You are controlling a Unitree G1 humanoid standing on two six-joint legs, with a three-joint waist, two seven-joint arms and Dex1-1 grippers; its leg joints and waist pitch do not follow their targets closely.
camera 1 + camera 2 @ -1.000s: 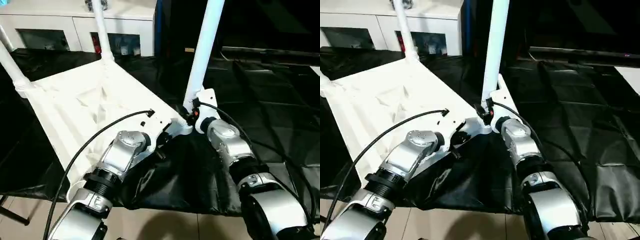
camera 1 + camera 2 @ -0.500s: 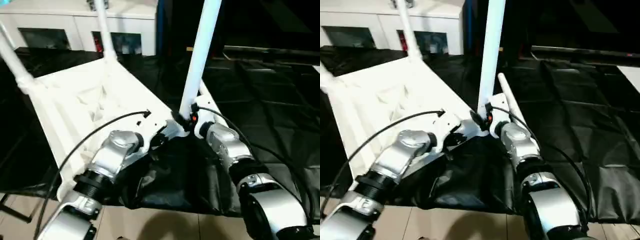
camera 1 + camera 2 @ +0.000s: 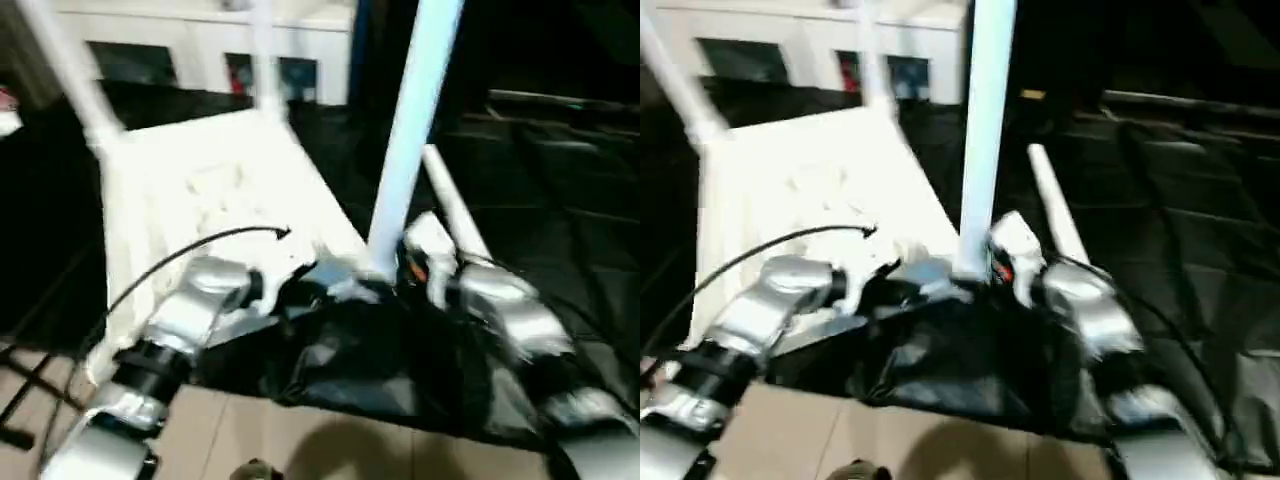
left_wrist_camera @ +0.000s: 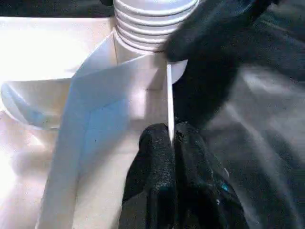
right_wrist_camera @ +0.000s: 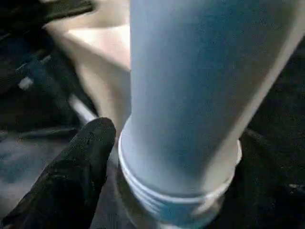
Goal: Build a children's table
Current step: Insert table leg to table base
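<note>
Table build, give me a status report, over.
Left gripper pinched shut on the tabletop's rim. Right gripper at the near leg, which stands in its corner socket. A loose leg lies on the black cloth.

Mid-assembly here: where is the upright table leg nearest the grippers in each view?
Left eye view: the leg rises right of centre.
Right eye view: leg stands near centre.
Left wrist view: its ribbed base sits at the top, above the left gripper.
Right wrist view: leg looms close.
Shared landmark: the ribbed base in its corner socket.

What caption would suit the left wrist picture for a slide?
Left gripper pinches the thin raised rim of the upturned children's table beside a ribbed leg base.
</note>
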